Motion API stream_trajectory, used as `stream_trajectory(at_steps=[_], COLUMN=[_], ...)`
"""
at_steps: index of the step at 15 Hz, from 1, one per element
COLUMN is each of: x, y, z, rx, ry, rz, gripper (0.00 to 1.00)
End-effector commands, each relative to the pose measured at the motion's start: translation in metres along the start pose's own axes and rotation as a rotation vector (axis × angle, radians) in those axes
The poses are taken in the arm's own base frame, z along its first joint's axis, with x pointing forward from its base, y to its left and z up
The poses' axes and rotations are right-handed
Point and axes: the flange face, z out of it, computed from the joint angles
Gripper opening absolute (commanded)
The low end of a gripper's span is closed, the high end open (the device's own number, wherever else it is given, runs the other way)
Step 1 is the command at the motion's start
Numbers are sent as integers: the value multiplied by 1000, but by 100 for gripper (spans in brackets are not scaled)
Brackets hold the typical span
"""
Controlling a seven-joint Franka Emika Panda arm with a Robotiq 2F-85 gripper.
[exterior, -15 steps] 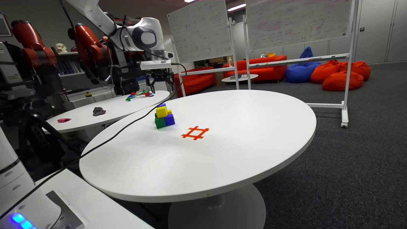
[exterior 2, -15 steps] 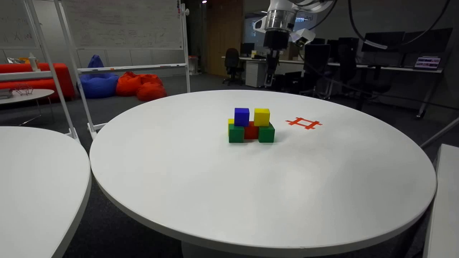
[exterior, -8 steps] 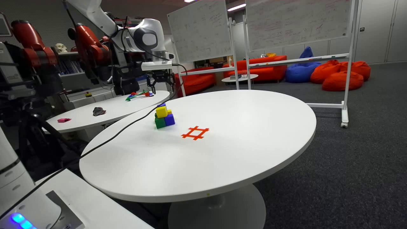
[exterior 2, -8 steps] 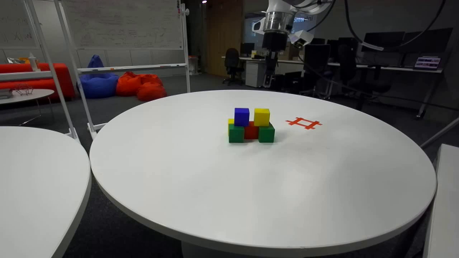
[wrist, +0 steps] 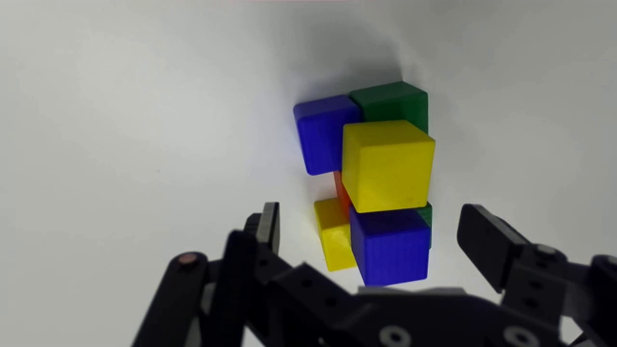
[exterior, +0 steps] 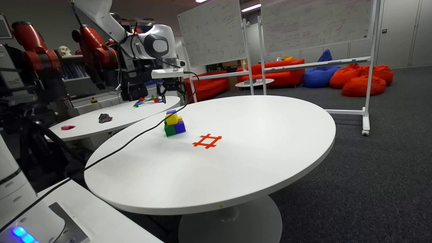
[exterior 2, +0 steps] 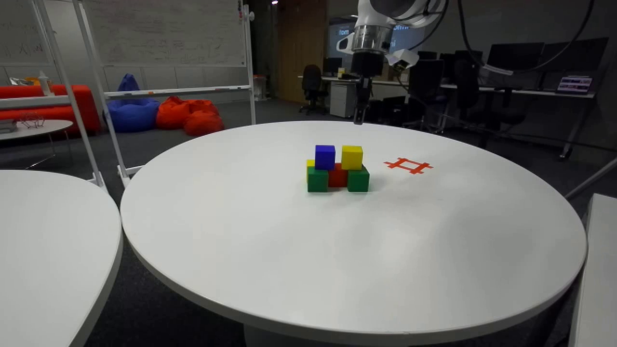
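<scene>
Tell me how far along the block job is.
Looks done: positioning; the open gripper is over the block stack. In hand: nothing; its fingers stand apart, the upper blue cube between them in the wrist view. Left, probably: lowering and gripping, since the fingers touch no block.

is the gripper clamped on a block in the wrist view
No, the gripper is open there, with white tabletop showing between each of its fingers and the stacked blocks.

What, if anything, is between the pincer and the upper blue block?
Nothing visible. In the wrist view, the upper blue block lies uncovered below the open pincer. The upper yellow block stands beside it, a gap between them in an exterior view.
</scene>
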Motion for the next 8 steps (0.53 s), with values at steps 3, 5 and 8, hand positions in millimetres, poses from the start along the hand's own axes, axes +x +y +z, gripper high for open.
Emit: stream_trajectory(at_steps=[3,5,8], x=[19,25,31], y=[2,1,0], z=[16,23,34], rx=[-14,4,28], ry=[21,-1,-30], rz=[-31,-27,-21], gripper=[100,100,100])
